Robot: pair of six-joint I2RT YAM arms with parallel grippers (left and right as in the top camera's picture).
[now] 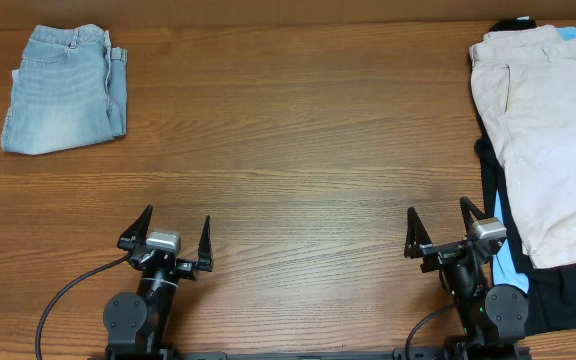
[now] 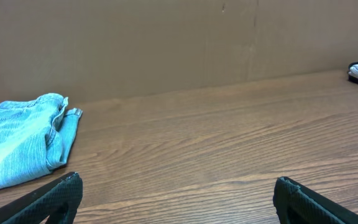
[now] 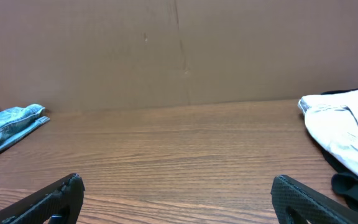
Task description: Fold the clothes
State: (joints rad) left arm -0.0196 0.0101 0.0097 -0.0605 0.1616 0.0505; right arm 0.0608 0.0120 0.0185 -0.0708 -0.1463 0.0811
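Folded light-blue denim shorts [image 1: 65, 88] lie at the far left of the table; they also show in the left wrist view [image 2: 20, 142] and the right wrist view [image 3: 8, 126]. Beige shorts [image 1: 545, 140] lie spread on top of a pile at the far right, over a black garment [image 1: 568, 290] and a light-blue garment [image 1: 508, 262]. The beige shorts also show in the right wrist view [image 3: 347, 127]. My left gripper [image 1: 176, 229] is open and empty at the near left. My right gripper [image 1: 438, 216] is open and empty at the near right, just left of the pile.
The wooden table [image 1: 298, 150] runs between the two heaps. A brown wall [image 2: 166, 43] stands behind its far edge. A black cable [image 1: 68, 295] loops from the left arm's base.
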